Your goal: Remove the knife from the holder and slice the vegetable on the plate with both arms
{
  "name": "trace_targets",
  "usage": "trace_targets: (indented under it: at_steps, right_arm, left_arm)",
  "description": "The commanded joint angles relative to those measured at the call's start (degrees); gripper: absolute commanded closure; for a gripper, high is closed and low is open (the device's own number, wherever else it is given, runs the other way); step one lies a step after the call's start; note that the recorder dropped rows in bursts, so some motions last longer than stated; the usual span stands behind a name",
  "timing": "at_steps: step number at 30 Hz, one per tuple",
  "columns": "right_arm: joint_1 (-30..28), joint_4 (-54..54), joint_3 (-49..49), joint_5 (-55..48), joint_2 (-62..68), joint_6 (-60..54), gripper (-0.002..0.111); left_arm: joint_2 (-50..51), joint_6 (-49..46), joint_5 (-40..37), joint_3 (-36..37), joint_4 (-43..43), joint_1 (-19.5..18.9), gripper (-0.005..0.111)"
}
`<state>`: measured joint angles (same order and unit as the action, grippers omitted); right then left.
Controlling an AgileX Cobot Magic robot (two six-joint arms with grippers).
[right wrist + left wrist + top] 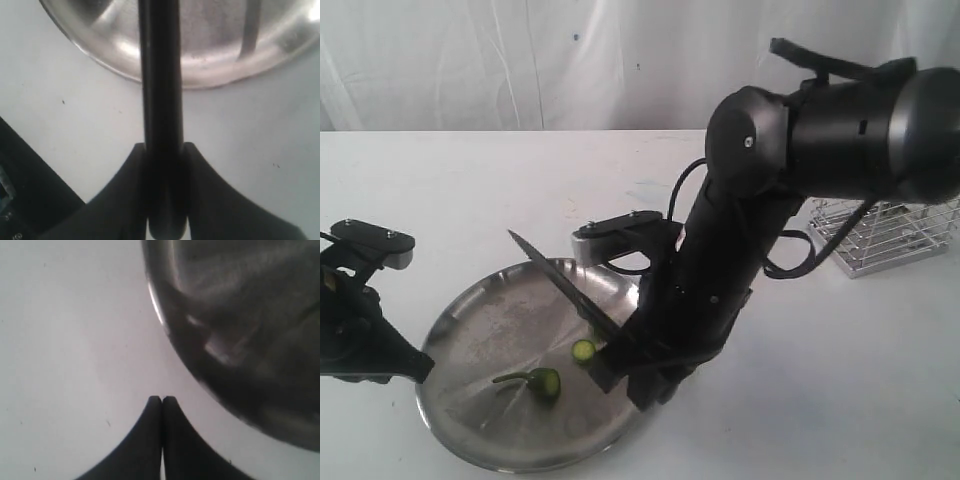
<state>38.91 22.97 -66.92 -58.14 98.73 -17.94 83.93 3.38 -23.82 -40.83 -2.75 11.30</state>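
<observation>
- Right claw [163, 150] pinches knife [160, 90] by its black handle, just off the shiny round plate [485, 320]; blade slants over it.
- Left claw [161, 401] pressed together beside plate.
- Green pepper [542, 383] lies on plate.

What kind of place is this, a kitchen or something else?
Probably a robot test bench, not a real kitchen: a plain white table, a white cloth backdrop, and a black robot arm holding a knife over a steel plate.
</observation>
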Motion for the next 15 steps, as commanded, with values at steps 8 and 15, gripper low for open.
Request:
trace_targets:
  at_steps: [8, 15]
  right_arm:
    - [-0.34, 10.02, -7.97, 4.22, 12.94, -2.89, 0.102]
    - [-0.34, 8.22, -7.86, 6.36, 16.52, -2.66, 0.079]
  left_arm:
    - [0.0, -0.47, 8.6, 0.1, 3.76, -0.24, 0.107]
    - [0.0, -0.47, 7.86, 0.1, 4.49, -0.24, 0.107]
